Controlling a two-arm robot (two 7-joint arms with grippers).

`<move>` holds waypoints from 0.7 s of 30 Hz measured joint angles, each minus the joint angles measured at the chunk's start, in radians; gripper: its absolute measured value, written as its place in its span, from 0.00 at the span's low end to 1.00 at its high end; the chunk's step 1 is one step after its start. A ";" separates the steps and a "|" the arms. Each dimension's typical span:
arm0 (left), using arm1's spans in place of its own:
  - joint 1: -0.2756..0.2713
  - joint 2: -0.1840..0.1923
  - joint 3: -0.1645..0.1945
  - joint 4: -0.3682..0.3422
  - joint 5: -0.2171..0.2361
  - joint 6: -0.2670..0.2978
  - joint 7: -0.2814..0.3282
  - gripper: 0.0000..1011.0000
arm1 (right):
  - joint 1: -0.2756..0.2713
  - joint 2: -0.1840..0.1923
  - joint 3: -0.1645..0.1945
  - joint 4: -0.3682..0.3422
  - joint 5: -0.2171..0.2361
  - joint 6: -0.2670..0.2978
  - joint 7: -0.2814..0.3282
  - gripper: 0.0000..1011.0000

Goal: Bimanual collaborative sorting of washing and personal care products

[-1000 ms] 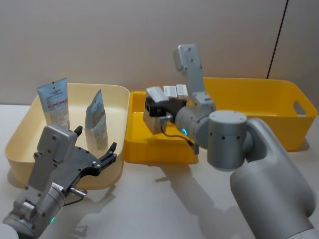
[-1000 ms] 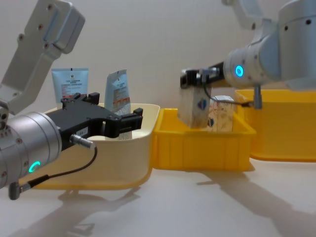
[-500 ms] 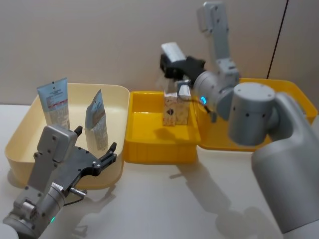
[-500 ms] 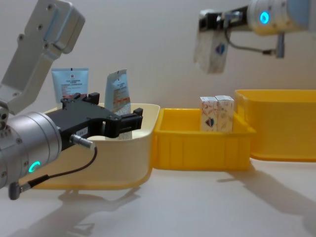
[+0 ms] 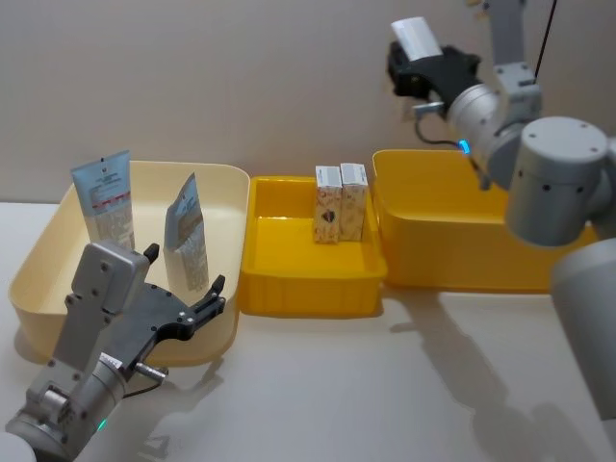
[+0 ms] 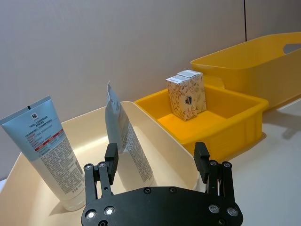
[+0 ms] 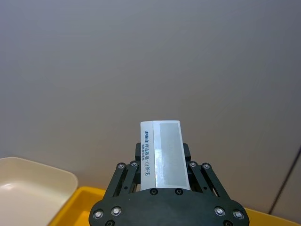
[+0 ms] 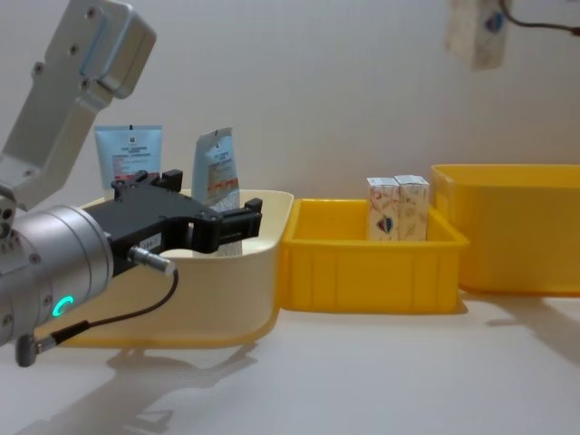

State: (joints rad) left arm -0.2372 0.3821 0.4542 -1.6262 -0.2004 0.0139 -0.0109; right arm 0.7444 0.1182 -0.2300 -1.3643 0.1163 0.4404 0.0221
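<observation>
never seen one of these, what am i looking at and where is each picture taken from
It is a two-armed robot sorting toiletries on a table. One picture looks down from its head, one forward from its chest, and one from each wrist. Its left gripper hovers open at a cream bin holding two standing squeeze tubes. A small yellow bin holds two patterned cartons; a larger yellow bin sits to its right. The right gripper, raised high near that larger bin, grips a third carton.
</observation>
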 joint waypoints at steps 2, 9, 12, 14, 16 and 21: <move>0.000 0.000 0.000 0.000 0.000 0.000 0.000 0.99 | 0.002 0.010 0.007 -0.001 -0.008 -0.001 -0.005 0.40; 0.000 0.000 0.000 0.000 0.000 0.000 0.000 0.99 | 0.012 0.057 0.037 0.020 -0.042 -0.006 -0.030 0.40; 0.000 0.000 0.000 0.000 0.000 0.000 0.000 0.99 | 0.021 0.078 0.050 0.054 -0.055 -0.011 -0.038 0.40; 0.000 0.000 0.000 0.000 0.000 0.000 0.000 0.99 | 0.033 0.091 0.057 0.093 -0.064 -0.018 -0.041 0.40; 0.000 0.000 0.000 0.000 0.000 0.000 0.000 0.99 | 0.047 0.098 0.061 0.137 -0.072 -0.026 -0.042 0.40; 0.000 0.000 0.000 0.000 0.000 0.000 0.000 0.99 | 0.088 0.101 0.064 0.256 -0.087 -0.059 -0.043 0.40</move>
State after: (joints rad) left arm -0.2372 0.3821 0.4542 -1.6263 -0.2003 0.0138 -0.0109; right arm 0.8329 0.2191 -0.1664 -1.1087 0.0296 0.3816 -0.0214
